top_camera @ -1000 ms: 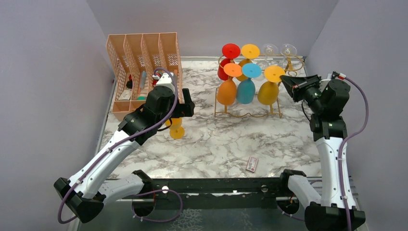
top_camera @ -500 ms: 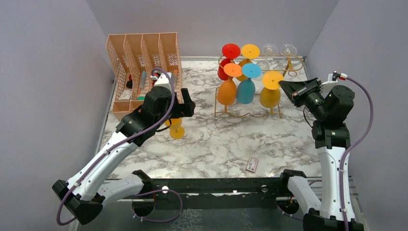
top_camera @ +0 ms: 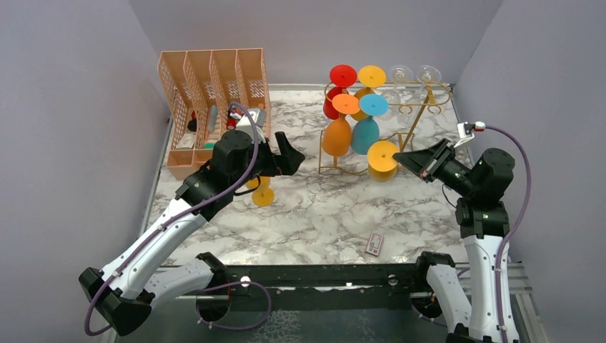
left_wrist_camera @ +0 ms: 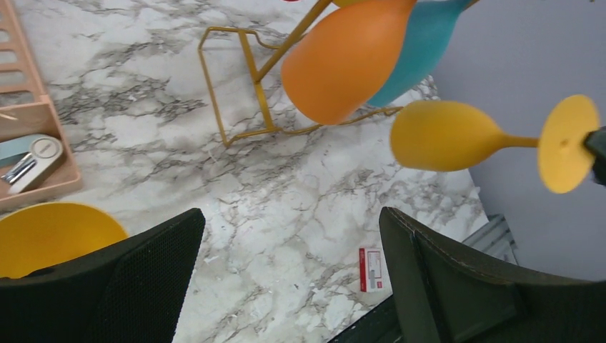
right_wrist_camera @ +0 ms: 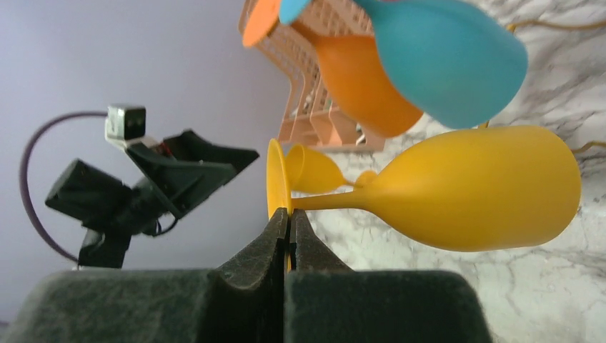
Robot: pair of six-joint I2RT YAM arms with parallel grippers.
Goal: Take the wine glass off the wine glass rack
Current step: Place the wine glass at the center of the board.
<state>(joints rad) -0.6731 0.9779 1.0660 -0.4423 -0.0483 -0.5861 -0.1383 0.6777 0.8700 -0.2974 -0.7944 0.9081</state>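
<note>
A yellow wine glass [top_camera: 382, 158] hangs in the air just in front of the gold wire wine glass rack [top_camera: 429, 91], free of its hooks. My right gripper [top_camera: 401, 159] is shut on the rim of the glass's round foot [right_wrist_camera: 276, 179], and the bowl [right_wrist_camera: 486, 189] hangs below the foot. Orange [top_camera: 336, 136], teal [top_camera: 365, 134], red and clear glasses still hang upside down on the rack. My left gripper [top_camera: 291, 158] hovers open left of the rack with nothing between its fingers [left_wrist_camera: 164, 271]. In its view the held glass [left_wrist_camera: 443, 136] shows at the right.
A peach lattice file organiser [top_camera: 214, 93] stands at the back left. Another yellow glass [top_camera: 262, 194] lies on the marble table under my left arm. A small red and white box [top_camera: 374, 244] lies near the table's front edge.
My right gripper has drawn the yellow glass off the rack, forward, leftward and lower. My left gripper has shifted slightly to the right.
</note>
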